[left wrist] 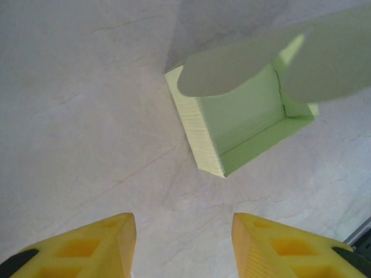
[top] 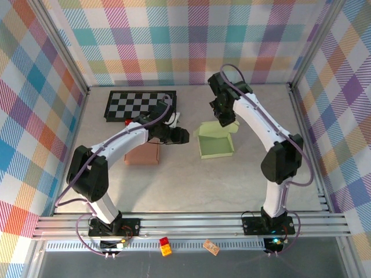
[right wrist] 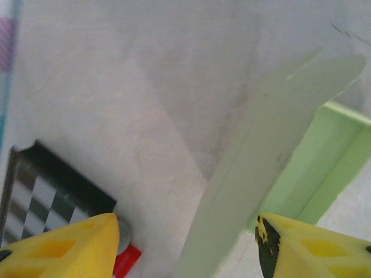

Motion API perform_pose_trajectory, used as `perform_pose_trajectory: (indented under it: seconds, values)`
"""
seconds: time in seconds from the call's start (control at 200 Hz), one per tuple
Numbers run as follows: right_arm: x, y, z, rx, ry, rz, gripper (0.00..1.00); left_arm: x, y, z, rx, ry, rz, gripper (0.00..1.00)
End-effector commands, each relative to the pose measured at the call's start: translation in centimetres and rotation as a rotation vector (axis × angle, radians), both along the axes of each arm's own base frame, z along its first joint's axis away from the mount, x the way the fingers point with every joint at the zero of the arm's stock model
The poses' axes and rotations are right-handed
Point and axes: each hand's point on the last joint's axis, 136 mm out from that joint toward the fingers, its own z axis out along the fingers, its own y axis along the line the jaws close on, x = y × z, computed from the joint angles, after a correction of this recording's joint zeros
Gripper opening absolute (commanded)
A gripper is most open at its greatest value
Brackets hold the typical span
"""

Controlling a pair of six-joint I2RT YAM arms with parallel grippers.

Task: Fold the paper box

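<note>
The right gripper (right wrist: pixel 186 234), jaws apart, is straddling the paper box's (top: pixel 215 145) flap (right wrist: pixel 261 150), the left gripper (left wrist: pixel 184 231) gaping rightward; it likely wants pressing squarely inward.

Table (top: pixel 174 191): pale grey, marble-veined surface, enclosed by plaid walls.

Lying directly on it, four items are noted:
- A black-and-white checkerboard (top: pixel 139 104) is laid flat at the far left, close to the back wall.
- A small red object (top: pixel 127 122) is found just beside the board's near edge.
- A brown box (top: pixel 142 154), partly hidden, is placed nearer than the board.
- The light green paper box (top: pixel 215 143) is set right of centre, open-topped with one flap raised, apart from the brown box.
</note>
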Motion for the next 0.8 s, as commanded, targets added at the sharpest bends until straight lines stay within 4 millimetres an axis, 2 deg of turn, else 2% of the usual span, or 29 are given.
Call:
perform_pose_trajectory:
  seconds: [0.0,0.105,0.24,0.355,0.435,0.51,0.6,0.67,0.725,0.795]
  values:
    - [0.9,-0.2,4.4,-0.11,-0.169,0.358,0.69,-0.4,-1.8,1.0,0.028,-0.084,-0.132,0.48]
    - [0.3,-0.1,6.8,-0.185,-0.3,0.615,0.71,-0.7,-2.0,1.2,0.045,-0.176,-0.174,0.48]
    - [-1.7,-0.4,7.7,-0.218,-0.445,0.871,0.71,0.4,-1.7,1.5,0.091,-0.296,-0.196,0.52]
    - [-3.2,-4.1,5.9,-0.202,-0.404,0.899,0.7,0.9,-3.1,2.0,0.073,-0.304,-0.248,0.52]
    - [-4.4,-6.0,4.5,-0.291,-0.39,0.923,0.71,0.7,-4.0,1.6,0.095,-0.322,-0.303,0.53]
    - [-5.7,-7.6,1.6,-0.316,-0.323,0.901,0.71,0.2,-4.6,1.0,0.125,-0.336,-0.362,0.53]
    - [-7.1,-9.1,-1.6,-0.284,-0.23,0.846,0.71,0.6,-3.5,0.4,0.186,-0.319,-0.303,0.54]
    - [-7.7,-10.2,-3.9,-0.237,-0.144,0.771,0.72,0.5,-2.8,0.1,0.171,-0.29,-0.253,0.54]
    - [-7.7,-10.3,-5.0,-0.15,-0.125,0.712,0.72,-0.1,-2.6,-0.1,0.149,-0.256,-0.214,0.54]
    - [-7.3,-10.3,-5.4,-0.089,-0.154,0.664,0.72,-0.8,-2.1,-0.4,0.12,-0.21,-0.151,0.54]
